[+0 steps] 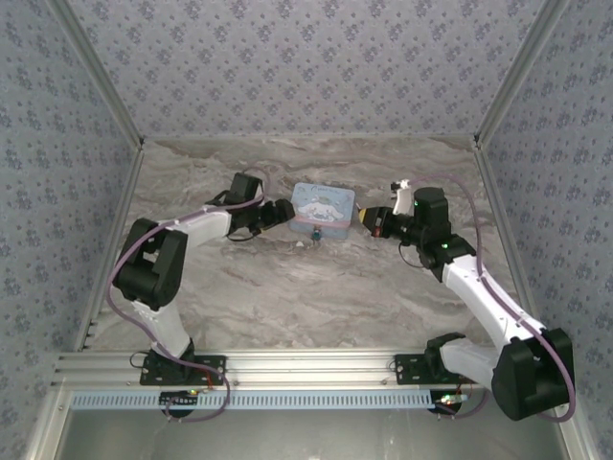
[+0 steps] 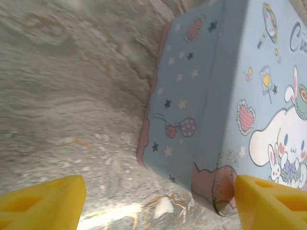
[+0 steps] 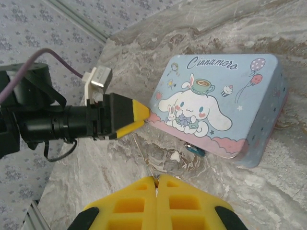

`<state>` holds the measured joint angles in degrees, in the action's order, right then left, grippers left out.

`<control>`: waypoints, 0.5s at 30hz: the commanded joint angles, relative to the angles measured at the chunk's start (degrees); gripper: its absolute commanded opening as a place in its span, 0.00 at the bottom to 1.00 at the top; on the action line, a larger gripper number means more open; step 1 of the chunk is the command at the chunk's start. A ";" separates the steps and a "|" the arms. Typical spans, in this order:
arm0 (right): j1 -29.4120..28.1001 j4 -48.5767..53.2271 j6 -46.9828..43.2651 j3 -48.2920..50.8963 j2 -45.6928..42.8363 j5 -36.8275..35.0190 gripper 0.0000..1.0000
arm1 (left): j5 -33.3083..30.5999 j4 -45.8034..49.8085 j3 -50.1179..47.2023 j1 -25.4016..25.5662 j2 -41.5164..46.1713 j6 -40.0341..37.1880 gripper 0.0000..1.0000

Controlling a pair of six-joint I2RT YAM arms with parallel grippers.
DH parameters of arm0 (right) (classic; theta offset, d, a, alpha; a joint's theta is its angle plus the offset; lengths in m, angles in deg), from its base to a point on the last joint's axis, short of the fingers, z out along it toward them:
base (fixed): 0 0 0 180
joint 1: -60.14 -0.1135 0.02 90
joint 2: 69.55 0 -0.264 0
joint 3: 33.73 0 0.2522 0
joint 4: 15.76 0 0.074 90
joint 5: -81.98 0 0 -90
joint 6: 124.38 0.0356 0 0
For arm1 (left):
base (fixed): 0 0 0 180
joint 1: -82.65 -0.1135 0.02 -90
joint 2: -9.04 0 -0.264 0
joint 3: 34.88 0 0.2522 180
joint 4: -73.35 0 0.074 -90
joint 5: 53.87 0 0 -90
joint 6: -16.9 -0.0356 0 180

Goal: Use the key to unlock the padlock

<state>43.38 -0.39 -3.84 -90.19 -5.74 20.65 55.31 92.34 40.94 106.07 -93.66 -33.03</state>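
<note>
We record a rounded pale-blue tin [image 3: 225, 105] on the marbled desk [image 1: 287, 287], with a tiny blue padlock [image 3: 195, 150] against its front edge. The left pincer [image 2: 158, 194] stands wide at the tin's corner. The right pincer [image 3: 156, 181], yellow-padded, is pressed together.

tiny blue padlock [image 3: 194, 150] lies at the front edge of the pale blue tin [image 3: 259, 110]

From the right wrist you get only a blue sliver of the padlock [image 3: 194, 150], the rest hidden by the tin [image 3: 225, 105] at its near edge. In the top view it is a dot, and what may be the key [image 1: 299, 245] is a speck at the right gripper's tips, too small to read. The left wrist view crops the tin at top and right, and the left gripper [image 2: 160, 208] to two yellow tips.
</note>
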 commanded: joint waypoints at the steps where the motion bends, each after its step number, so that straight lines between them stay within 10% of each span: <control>1: -1.45 -1.28 -0.91 -1.95 2.05 -0.35 0.00 | -3.41 5.02 -1.02 -0.93 2.21 -3.36 0.82; 15: -3.44 -15.74 7.07 -3.47 19.06 1.06 0.00 | 3.06 -16.22 -16.85 -0.18 16.92 -5.29 0.97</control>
<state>40.10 -12.28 1.21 -90.84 11.16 21.33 55.22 82.53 25.77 105.26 -78.29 -36.70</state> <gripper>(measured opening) 0.060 0.973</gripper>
